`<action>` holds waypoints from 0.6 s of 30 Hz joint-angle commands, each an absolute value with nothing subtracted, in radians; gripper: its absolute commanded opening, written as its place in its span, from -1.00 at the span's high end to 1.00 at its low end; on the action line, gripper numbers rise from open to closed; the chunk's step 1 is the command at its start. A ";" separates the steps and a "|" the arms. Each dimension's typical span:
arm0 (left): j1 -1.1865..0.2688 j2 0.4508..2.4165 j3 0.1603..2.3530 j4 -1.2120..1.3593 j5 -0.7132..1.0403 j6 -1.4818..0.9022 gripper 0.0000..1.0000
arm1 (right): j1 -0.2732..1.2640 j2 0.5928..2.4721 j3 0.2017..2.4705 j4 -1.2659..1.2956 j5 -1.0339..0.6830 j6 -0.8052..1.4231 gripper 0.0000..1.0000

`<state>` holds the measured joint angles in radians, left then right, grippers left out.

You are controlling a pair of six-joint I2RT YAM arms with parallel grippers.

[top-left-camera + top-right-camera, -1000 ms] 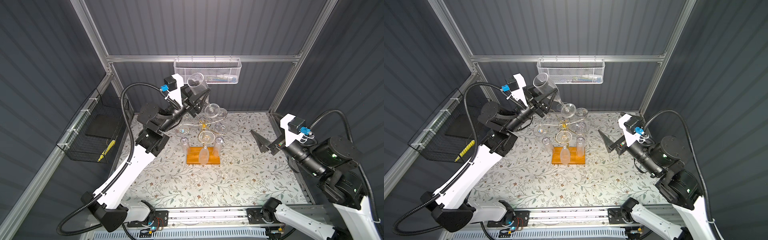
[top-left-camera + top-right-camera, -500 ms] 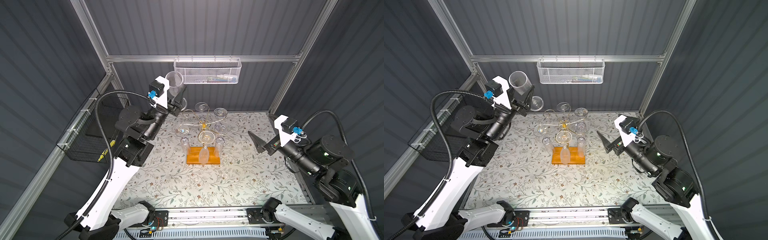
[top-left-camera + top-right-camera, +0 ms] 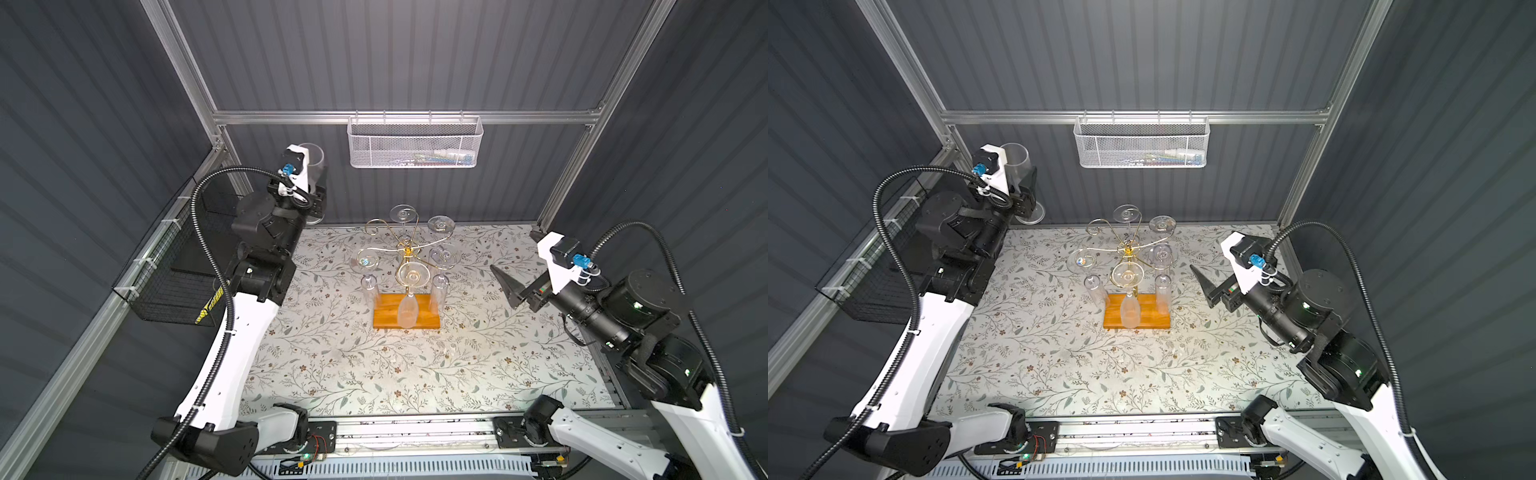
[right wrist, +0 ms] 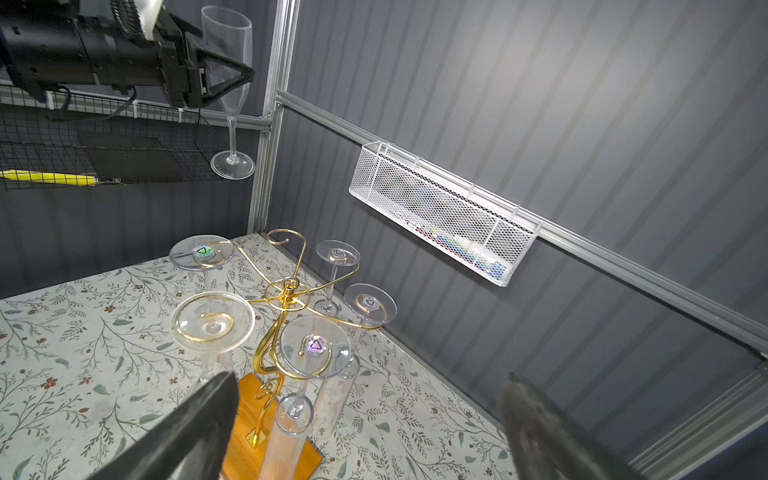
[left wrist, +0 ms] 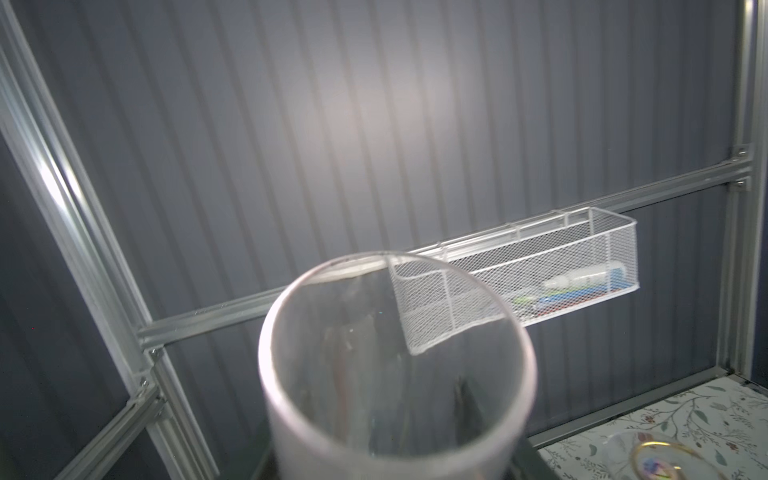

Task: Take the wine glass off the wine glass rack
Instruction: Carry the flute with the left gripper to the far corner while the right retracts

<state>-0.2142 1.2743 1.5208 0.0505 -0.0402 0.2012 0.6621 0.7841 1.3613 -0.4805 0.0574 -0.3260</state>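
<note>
The wine glass (image 3: 314, 160) (image 3: 1017, 166) is a clear flute, held upright in the air at the back left corner, well clear of the wine glass rack. My left gripper (image 3: 319, 193) (image 3: 1029, 189) (image 4: 239, 79) is shut on its bowl, with the stem and foot (image 4: 232, 164) hanging free below. The left wrist view looks down into the glass rim (image 5: 395, 374). The gold wine glass rack (image 3: 409, 253) (image 3: 1128, 249) (image 4: 286, 291) stands on its wooden base (image 3: 428, 318) with several glasses hanging upside down. My right gripper (image 3: 505, 286) (image 3: 1204, 286) (image 4: 368, 380) stands open to the right of the rack, holding nothing.
A white mesh basket (image 3: 415, 147) (image 4: 440, 212) hangs on the back wall above the rack. A black wire basket (image 3: 174, 282) is fixed on the left side. An aluminium frame post (image 4: 266, 124) stands close behind the held glass. A floral mat (image 3: 415, 374) covers the table.
My left arm has swung left and back, away from the rack, carrying the glass from a tilt above the rack to upright at the back left corner. The right gripper has shifted only slightly.
</note>
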 commanded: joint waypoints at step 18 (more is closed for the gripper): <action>-0.084 1.513 1.164 0.534 0.239 -0.065 0.09 | 0.658 0.733 1.202 -0.433 0.171 -0.292 -0.98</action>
